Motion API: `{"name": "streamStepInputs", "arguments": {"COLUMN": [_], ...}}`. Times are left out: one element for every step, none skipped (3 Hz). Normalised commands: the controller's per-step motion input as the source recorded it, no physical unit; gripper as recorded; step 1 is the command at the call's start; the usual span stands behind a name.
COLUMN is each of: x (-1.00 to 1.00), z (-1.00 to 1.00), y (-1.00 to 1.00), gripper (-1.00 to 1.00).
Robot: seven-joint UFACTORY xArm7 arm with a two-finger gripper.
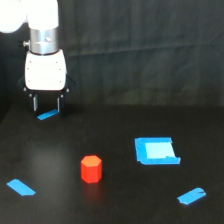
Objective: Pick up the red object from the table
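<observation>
The red object (91,169) is a small red-orange hexagonal block standing upright on the black table (115,200), left of centre toward the front. My gripper (47,104) hangs from the white arm at the back left, well behind the block and to its left. Its two dark fingers (35,103) point down with a gap between them and nothing held. A blue tape strip (48,115) lies on the table just under the fingertips.
A blue square patch (156,150) lies right of the block. Blue tape strips lie at the front left (21,187) and front right (191,196). A dark curtain (150,50) hangs behind the table.
</observation>
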Motion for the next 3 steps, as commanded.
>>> {"name": "streamStepInputs", "arguments": {"x": [0.49,0.53,0.61], "z": [-0.34,-0.48,-0.39], "y": [-0.36,-0.66,-0.79], "gripper": [0.96,1.0,0.89]}}
